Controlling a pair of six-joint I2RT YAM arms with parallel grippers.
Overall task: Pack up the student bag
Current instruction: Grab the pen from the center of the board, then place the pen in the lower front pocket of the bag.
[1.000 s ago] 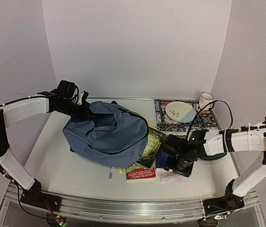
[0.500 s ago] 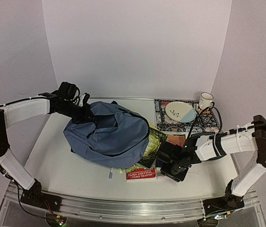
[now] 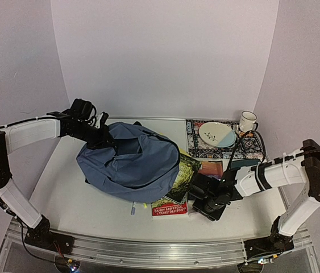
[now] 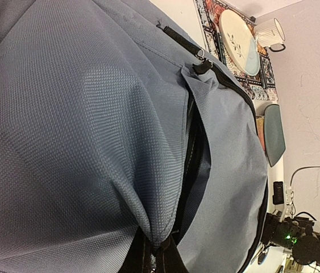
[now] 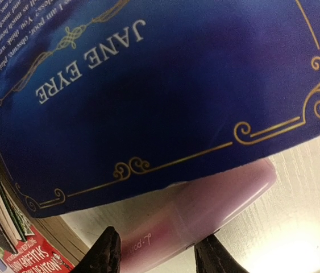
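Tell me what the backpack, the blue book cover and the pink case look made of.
Student bag: woven synthetic-looking fabric, matte; grid weave shows.
Book cover: coated paper, likely; slight sheen, gilt print.
Pink case: translucent plastic, probably; smooth, frosted.

Matt, coarse-woven slate-blue cloth backpack point(image 4: 80, 148); smooth, faintly glossy deep-blue paper book cover point(image 5: 165, 96); frosted pink plastic case point(image 5: 205, 210).

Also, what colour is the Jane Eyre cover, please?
Jane Eyre cover: deep blue with gold ornaments, best in right wrist view.
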